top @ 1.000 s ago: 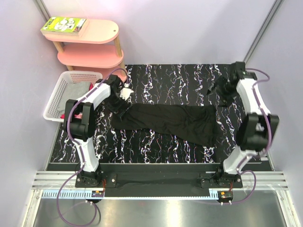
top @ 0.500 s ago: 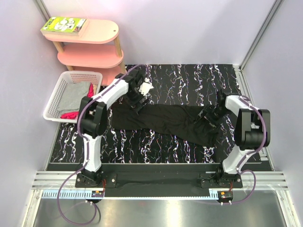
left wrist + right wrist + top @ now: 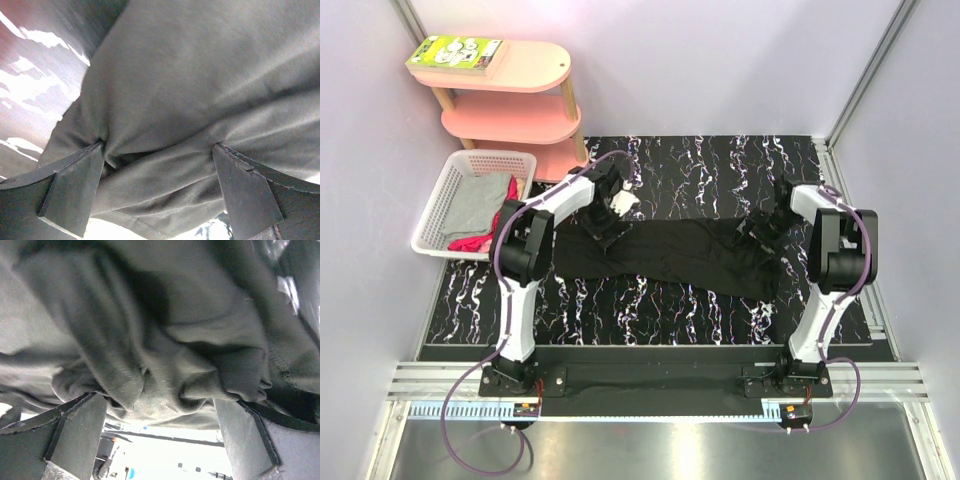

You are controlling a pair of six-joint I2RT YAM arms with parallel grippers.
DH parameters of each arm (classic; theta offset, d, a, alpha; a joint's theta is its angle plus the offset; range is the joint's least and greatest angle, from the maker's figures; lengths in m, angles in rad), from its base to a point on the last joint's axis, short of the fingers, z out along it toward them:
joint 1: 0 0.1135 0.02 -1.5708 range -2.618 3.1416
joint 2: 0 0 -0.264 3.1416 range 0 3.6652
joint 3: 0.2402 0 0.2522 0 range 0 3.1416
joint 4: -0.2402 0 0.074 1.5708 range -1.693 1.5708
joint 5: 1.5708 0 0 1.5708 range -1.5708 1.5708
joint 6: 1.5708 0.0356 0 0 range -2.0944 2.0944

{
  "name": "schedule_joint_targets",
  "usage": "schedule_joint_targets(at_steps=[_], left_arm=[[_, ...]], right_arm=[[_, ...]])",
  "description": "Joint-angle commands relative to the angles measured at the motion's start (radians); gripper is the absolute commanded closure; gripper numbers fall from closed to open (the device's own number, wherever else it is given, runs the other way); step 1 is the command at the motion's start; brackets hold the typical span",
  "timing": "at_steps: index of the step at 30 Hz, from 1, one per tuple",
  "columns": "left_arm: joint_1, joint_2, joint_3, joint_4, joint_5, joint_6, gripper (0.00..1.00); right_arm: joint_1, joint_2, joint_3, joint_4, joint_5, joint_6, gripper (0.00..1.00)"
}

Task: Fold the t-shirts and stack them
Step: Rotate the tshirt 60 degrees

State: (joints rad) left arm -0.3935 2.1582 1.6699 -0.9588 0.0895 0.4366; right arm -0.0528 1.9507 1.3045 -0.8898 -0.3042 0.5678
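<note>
Sprawling: black t-shirt centre | basket far left | pink shelf behind

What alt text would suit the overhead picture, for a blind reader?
A black shirt lies stretched across a dark marbled table, a robot's left claw open on its left end, the right claw open on its right. A white basket of clothes and a pink shelf stand at left.

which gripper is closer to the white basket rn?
Left. The left gripper is at the left end of the black shirt, just right of the basket; the right gripper is at its opposite end, much farther.
</note>
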Motion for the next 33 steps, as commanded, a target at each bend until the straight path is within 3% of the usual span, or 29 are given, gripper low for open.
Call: schedule_joint_targets(at_steps=[1, 11, 19, 22, 28, 33], left_arm=[[0.001, -0.108, -0.137, -0.034, -0.019, 0.021, 0.05], [-0.122, -0.232, -0.292, -0.046, 0.101, -0.056, 0.05], [-0.26, -0.077, -0.195, -0.023, 0.245, -0.122, 0.05], [-0.309, -0.005, -0.116, -0.024, 0.3, -0.137, 0.06], [-0.398, 0.058, -0.012, -0.063, 0.443, -0.147, 0.06], [-0.381, -0.058, 0.066, -0.119, 0.519, -0.167, 0.06]], right_arm=[[-0.002, 0.126, 0.166, 0.012, 0.013, -0.026, 0.07], [0.002, 0.511, 0.755, -0.031, -0.144, 0.02, 0.02], [0.007, 0.881, 1.35, -0.132, -0.307, 0.03, 0.0], [0.007, 0.981, 1.476, -0.083, -0.377, 0.087, 0.0], [0.007, 1.011, 1.466, 0.19, -0.527, 0.268, 0.0], [-0.008, 0.946, 1.481, 0.294, -0.553, 0.311, 0.0]])
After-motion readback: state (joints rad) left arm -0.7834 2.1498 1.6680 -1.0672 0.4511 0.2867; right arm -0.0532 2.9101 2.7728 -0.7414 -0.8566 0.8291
